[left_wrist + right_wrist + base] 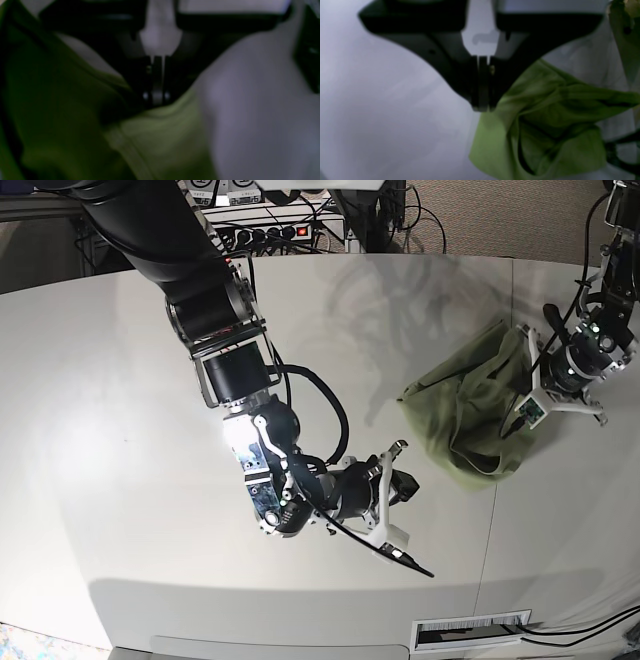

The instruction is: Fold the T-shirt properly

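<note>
Shirt bunched near the desk's right edge, both grippers closed and empty

Desk (pixel 120 360), white and round-edged, is seen from above as the carrier of everything in view. At its far edge a clutter of cables (pixel 290 220) and a power strip is visible, and a vent slot (pixel 472 632) is set below its near edge.

Across the desk's middle the right arm (pixel 215 330), black and bulky, is stretched from the far left corner toward the near edge. The left arm (pixel 590 350) is seen at the right edge, much less of it in view.

The T-shirt (pixel 470 415) is found toward the right edge of the desk, bunched and crumpled rather than spread flat, with one side toward the left arm. In the right wrist view a sleeve opening is shown among the folds.

The right gripper (pixel 482 107) is pressed closed, with no gap between its fingers, and nothing is pinched at the tips. The left gripper (pixel 156 98) is likewise closed; that view is dark and blurred, but green cloth is seen gathered below the fingertips, and the T-shirt is not held there either.
</note>
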